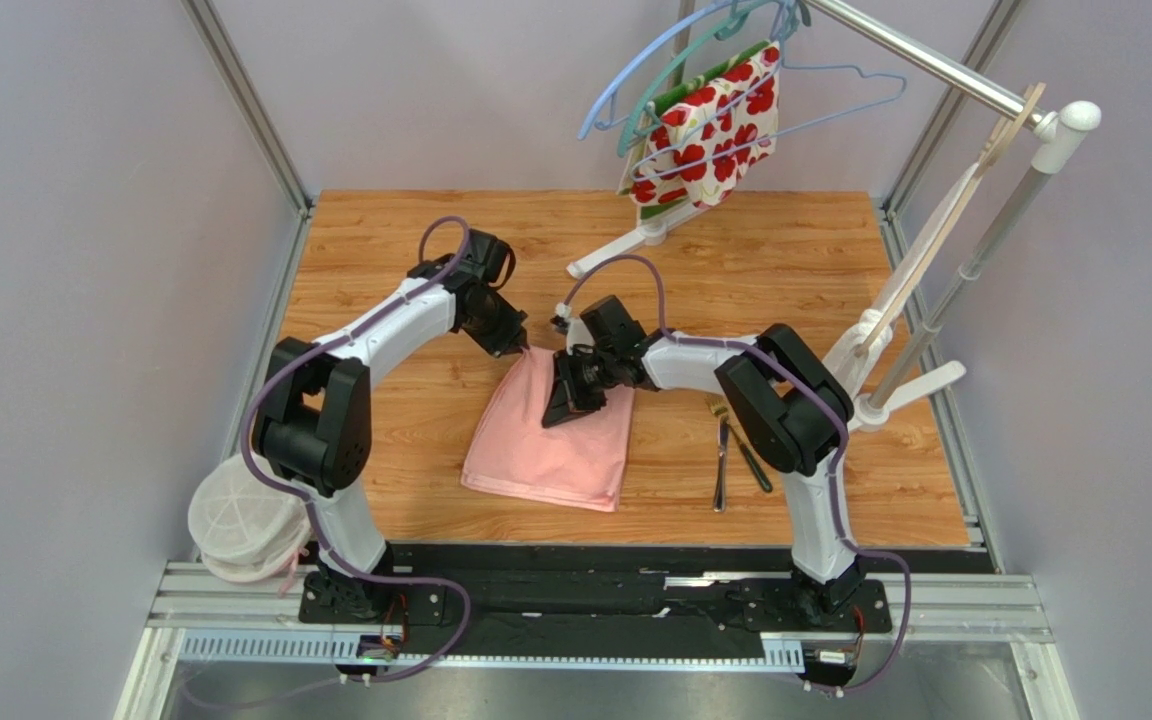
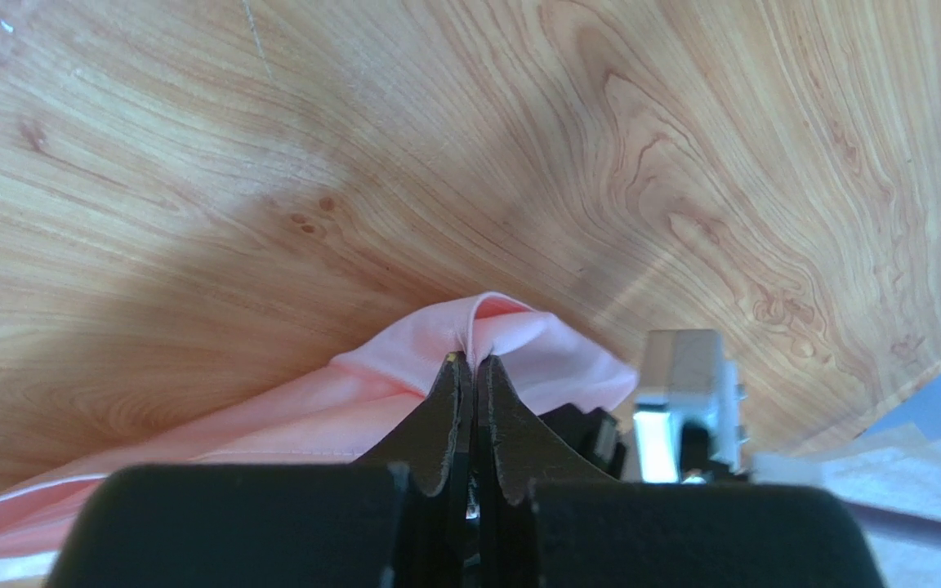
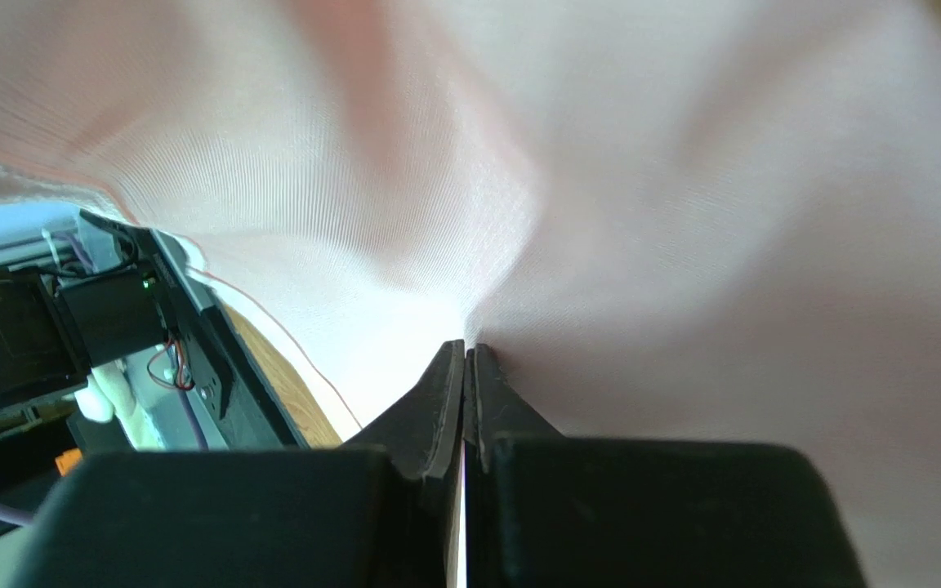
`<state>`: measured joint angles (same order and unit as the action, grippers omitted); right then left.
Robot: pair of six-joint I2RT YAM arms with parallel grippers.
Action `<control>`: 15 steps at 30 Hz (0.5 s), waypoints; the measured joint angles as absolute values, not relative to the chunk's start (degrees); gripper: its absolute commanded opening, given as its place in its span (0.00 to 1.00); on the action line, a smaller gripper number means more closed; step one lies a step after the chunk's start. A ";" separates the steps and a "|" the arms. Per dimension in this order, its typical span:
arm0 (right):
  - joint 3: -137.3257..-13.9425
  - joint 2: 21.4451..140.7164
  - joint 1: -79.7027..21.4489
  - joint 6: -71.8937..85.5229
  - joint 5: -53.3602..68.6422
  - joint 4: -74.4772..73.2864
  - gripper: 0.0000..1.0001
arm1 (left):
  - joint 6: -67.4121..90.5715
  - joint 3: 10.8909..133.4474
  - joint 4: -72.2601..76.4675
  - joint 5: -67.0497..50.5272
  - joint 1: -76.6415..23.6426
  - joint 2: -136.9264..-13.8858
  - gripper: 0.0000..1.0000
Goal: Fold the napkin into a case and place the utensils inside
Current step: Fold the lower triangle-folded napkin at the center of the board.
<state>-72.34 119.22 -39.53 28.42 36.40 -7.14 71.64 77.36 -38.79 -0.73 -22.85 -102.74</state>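
Top view: napkin (image 1: 545, 450) lies mid-table (image 1: 387, 255), between the two arms, near edge flat, far edge drawn up. Left gripper (image 1: 516, 345) sits at its far left corner, tips pressed together on the cloth. Right gripper (image 1: 557, 408) leans over the far right part and hides some of the cloth beneath it. Fork (image 1: 719, 458) and dark piece (image 1: 752, 462) lie right of the napkin, apart from it, far ends close together and spreading toward the near edge; the right arm's elbow hangs just beside them. Behind the grippers a white stand foot (image 1: 635, 240) rests on the table. Above it, floral cloth (image 1: 710, 135) and hangers (image 1: 687, 53) hang from a rail (image 1: 913, 53). A white bowl (image 1: 244, 518) sits off the table's near left corner. Left wrist view: left gripper (image 2: 473, 365) is clamped tight on a raised pink fold of napkin (image 2: 537, 337); bare wood grain fills the rest. A grey metal block (image 2: 682, 404) shows just right of the fingers; cannot tell what it is. Right wrist view: right gripper (image 3: 464, 355) is closed, with napkin (image 3: 684, 245) gathered to a pinch at its tips. Cloth blocks nearly everything; at lower left, a sliver of table (image 3: 279, 380) and black arm hardware (image 3: 107, 319) with wiring.
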 measured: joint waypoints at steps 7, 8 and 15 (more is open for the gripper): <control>-71.64 117.12 -35.99 26.94 33.50 -11.51 0.00 | 60.99 76.51 -36.29 -1.78 -22.85 -99.42 0.00; -71.72 116.88 -35.62 26.46 32.84 -12.36 0.01 | 59.05 76.36 -36.25 -1.93 -22.85 -98.61 0.00; -72.77 116.33 -35.07 25.43 30.85 -15.79 0.07 | 45.50 76.20 -36.86 -4.43 -22.76 -96.64 0.00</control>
<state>-72.77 116.33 -35.07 25.43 30.85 -15.79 45.50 76.20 -36.86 -4.43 -22.76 -96.64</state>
